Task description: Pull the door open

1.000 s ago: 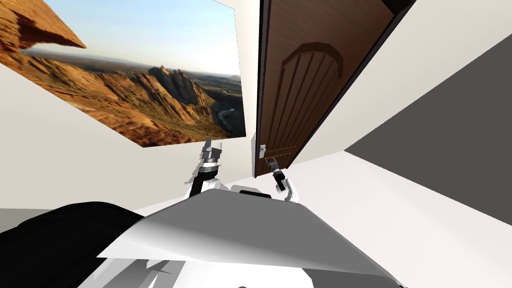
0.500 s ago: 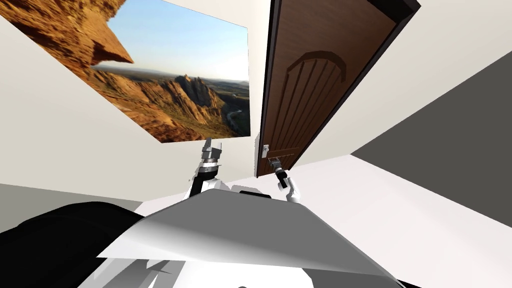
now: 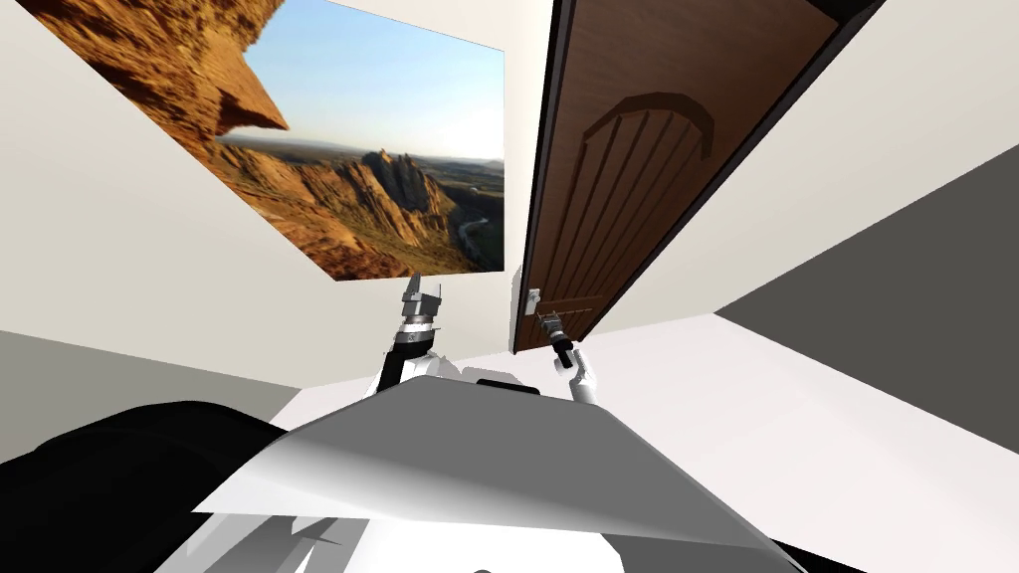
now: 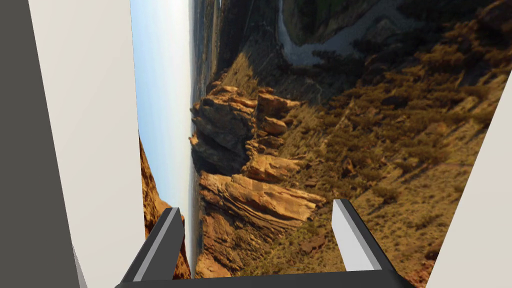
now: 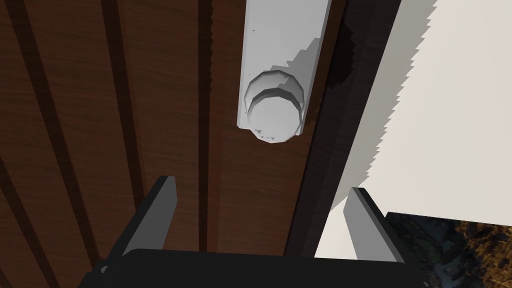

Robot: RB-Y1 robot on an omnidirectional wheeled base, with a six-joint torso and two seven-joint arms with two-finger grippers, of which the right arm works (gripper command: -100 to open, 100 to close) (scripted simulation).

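The brown door point(image 3: 637, 169) stands just ahead of me, its handle-side edge meeting the cream wall point(image 3: 100, 199) on my left. To my right, white floor point(image 3: 756, 398) spreads from the door's foot out to a dark grey surface point(image 3: 896, 288).

My right hand point(image 3: 545, 320) is low on the door beside that edge, blades apart and gripping nothing. Seen from my wrist, the grooved door face lies close behind the left blade only. The round grey knob point(image 5: 274, 107) on its pale plate point(image 5: 285, 40) sits beyond the fingertips, in line with the gap and untouched. The door's dark edge passes just inside one finger point(image 5: 367, 220), with the wall beyond it.

My left hand point(image 3: 422, 291) is raised before the wall left of the door, blades apart and empty.
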